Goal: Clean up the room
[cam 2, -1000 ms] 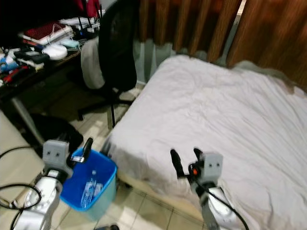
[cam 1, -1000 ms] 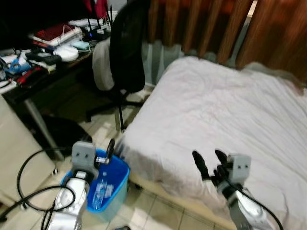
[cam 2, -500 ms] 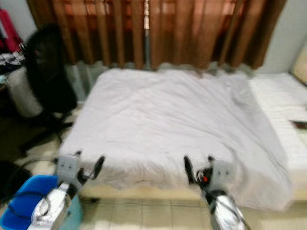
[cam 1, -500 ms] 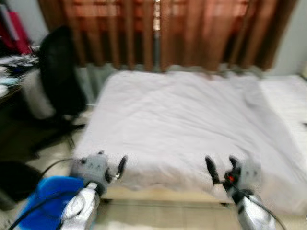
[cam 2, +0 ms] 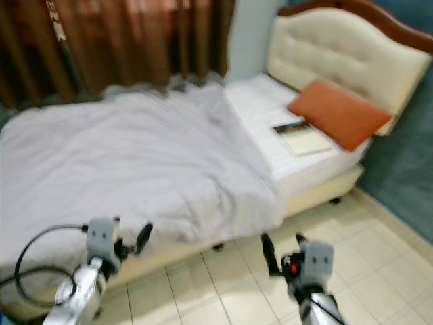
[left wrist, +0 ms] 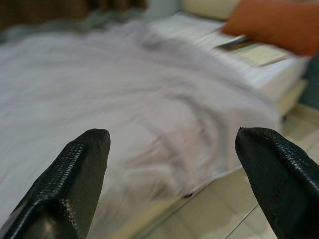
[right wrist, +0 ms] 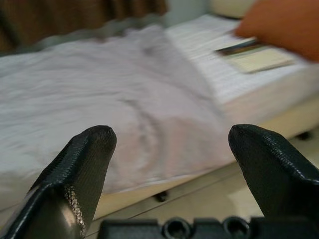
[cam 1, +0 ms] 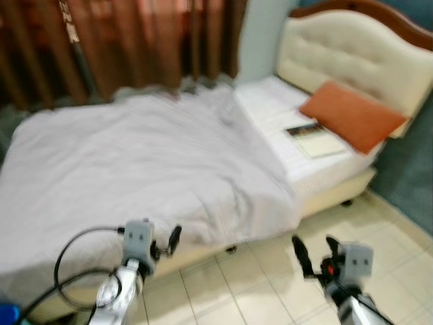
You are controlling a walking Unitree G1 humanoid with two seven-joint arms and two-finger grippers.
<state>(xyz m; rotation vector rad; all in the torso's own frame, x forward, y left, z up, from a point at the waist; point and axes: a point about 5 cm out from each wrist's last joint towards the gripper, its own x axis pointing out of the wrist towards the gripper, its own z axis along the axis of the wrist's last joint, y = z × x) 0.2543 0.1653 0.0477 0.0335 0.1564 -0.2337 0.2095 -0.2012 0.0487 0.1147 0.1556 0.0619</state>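
We face the bed (cam 1: 135, 156), both arms raised before us and empty.

A rumpled white sheet (cam 2: 122, 156) drapes its near edge; beyond lie an orange pillow (cam 1: 352, 115) and a blurred book (cam 1: 314, 139). Tiled floor (cam 1: 270, 284) lies open on our right. Left gripper (cam 1: 162, 244) and right gripper (cam 1: 314, 250) hover with fingers spread, grasping nothing.
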